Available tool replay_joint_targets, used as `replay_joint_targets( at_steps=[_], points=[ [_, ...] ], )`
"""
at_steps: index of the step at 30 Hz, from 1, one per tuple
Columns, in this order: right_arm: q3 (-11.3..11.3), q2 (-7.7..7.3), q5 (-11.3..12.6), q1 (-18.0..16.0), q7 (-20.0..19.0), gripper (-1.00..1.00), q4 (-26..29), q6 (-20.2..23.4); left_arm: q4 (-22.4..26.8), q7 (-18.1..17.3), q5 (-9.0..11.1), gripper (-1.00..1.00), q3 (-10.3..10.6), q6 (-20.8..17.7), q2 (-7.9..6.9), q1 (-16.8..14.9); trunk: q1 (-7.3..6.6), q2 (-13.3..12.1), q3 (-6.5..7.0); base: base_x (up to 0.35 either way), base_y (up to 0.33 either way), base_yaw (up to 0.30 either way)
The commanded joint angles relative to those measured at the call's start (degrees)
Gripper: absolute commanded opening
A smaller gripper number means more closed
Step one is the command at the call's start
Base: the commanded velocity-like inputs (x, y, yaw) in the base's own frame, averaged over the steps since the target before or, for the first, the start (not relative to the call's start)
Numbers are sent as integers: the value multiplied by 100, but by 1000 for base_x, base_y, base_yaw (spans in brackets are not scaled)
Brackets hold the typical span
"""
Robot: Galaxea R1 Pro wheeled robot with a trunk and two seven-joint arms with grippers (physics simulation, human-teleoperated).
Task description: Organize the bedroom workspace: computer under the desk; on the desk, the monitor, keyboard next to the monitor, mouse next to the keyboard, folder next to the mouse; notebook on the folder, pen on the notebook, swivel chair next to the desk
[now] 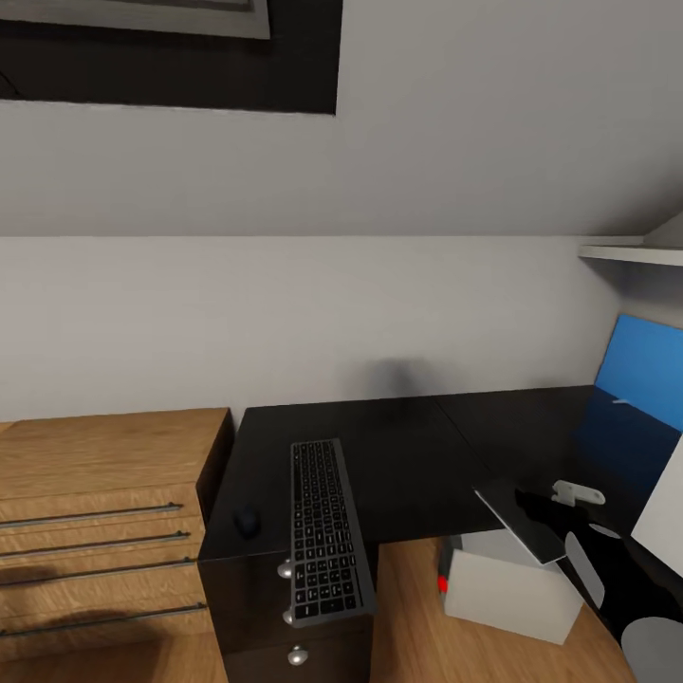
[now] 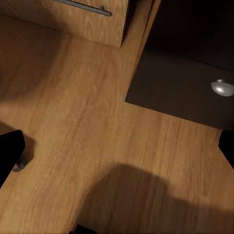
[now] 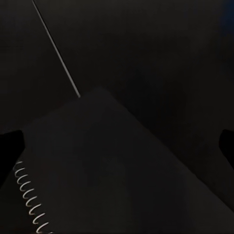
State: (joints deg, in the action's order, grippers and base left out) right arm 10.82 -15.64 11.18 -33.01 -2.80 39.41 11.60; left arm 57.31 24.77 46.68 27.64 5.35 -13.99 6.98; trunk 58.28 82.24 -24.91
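Over the notebook (image 1: 520, 520) at the table (image 1: 398, 455) edge, our right jaws stand open above the computer (image 1: 512, 593). Our left jaws spread wide over the floor (image 2: 87, 136); the keyboard (image 1: 324, 531) and mouse (image 1: 248, 522) lie close together.

Keyboard (image 1: 325, 531) on desk (image 1: 398, 465), overhanging front edge; mouse (image 1: 248, 521) just left. Computer (image 1: 512, 588) under desk. Notebook (image 1: 520, 520) below right fingers (image 1: 545, 505).

The desk (image 1: 398, 455) top is lying open between the keyboard (image 1: 325, 531) and the notebook (image 1: 520, 520); the mouse (image 1: 248, 521) is sitting left.
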Motion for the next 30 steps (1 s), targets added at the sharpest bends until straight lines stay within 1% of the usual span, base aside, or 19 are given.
replay_joint_targets(
  at_steps=[1, 5, 8, 10, 11, 12, 16, 20, 27, 30],
  points=[
    [20, 3, 34, -2, -32, 100, 6, 33, 8, 30, 60, 100, 26, 45, -8, -3, 1, 3, -5, 43, 0, 0],
    [25, 3, 44, -2, -50, 100, -3, 57, 8, 28, 60, 100, 30, 45, -8, -3, 1, 3, -5, 15, 0, 0],
    [27, 1, 126, -3, -52, 100, -5, 83, 8, 28, 60, 100, 31, 45, -8, -3, 1, 3, -5, 4, 0, 0],
    [26, -2, 206, -3, -53, 100, -7, 106, 8, 28, 60, 100, 31, 45, -8, -3, 1, 3, -5, 2, 0, 0],
    [27, -15, 333, -3, -53, 100, -10, 150, 8, 26, 59, 100, 29, 45, -8, -3, 1, 3, -5, 0, 0, 0],
    [30, -36, 396, -3, -50, 100, -10, 177, 10, 22, 51, 100, 27, 45, -8, -3, 1, 3, -5, 0, 0, 0],
    [33, -85, 482, -3, -48, 100, -12, 213, 44, 9, 46, 100, 19, 51, -8, -3, 1, 3, -5, 0, 0, 0],
    [70, -103, 503, -6, -51, 100, -7, 196, 69, 5, 44, 100, 16, 56, -8, -3, 1, 3, -5, 0, 0, 0],
    [221, -101, 511, -5, -47, 100, 20, 75, 84, 6, 43, 100, 14, 56, -8, -3, 155, 284, -131, 0, 0, 0],
    [241, -99, 514, -4, -46, 100, 35, -15, 85, 8, 43, 100, 14, 55, -8, -3, 221, 404, -185, 0, 0, 0]
  ],
)
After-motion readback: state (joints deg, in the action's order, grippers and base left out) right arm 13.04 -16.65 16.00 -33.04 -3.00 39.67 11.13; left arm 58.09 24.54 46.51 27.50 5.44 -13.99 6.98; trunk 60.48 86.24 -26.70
